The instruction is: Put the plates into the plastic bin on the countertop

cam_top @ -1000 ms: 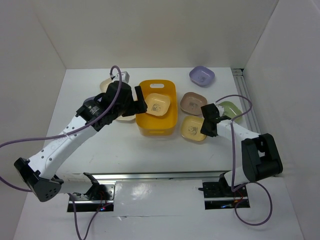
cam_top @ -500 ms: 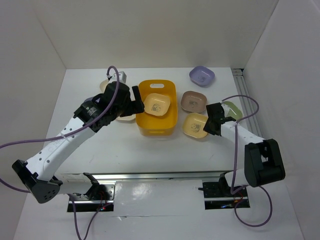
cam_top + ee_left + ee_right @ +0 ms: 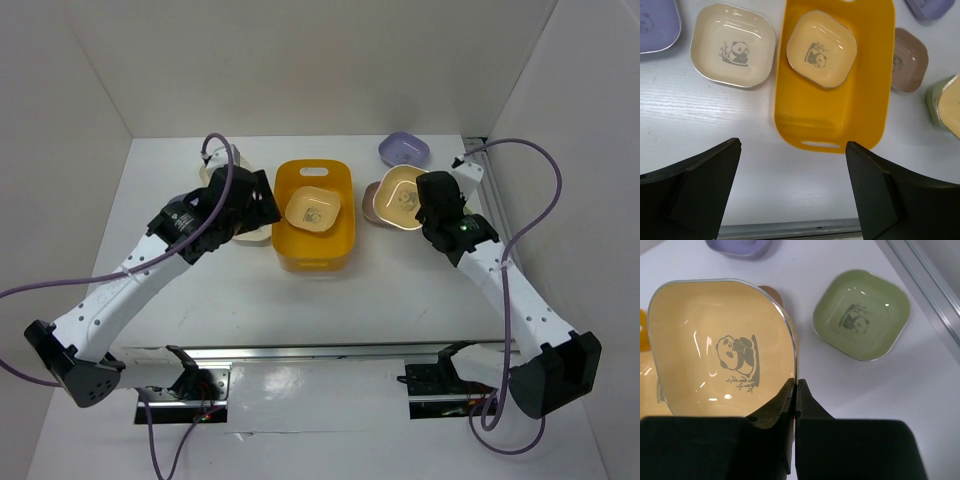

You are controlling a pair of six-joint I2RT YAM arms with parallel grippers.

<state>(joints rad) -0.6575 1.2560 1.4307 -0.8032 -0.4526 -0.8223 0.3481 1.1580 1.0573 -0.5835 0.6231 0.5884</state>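
Right gripper [image 3: 795,390]: jaws pinched tight on the near rim of the yellow-tan plate [image 3: 720,350]. It grips the edge only, prob. because the dish is too wide to straddle. The plate hangs tilted, off the countertop [image 3: 300,300], over the brown-mauve plate [image 3: 371,208] and just right of the plastic bin [image 3: 315,255], so I'd say it's headed for the bin.

Left gripper [image 3: 792,150]: jaws wide apart, holding nothing. It hovers just left of the bin, w/ one cream plate [image 3: 821,48] lying flat inside at the far end. Looks like it's parked clear so the right arm gets room.

Not binned yet: a 2nd cream plate [image 3: 733,45] beside the bin's left wall, a lavender plate [image 3: 404,150] at the back, and a green plate [image 3: 861,314] to the right.
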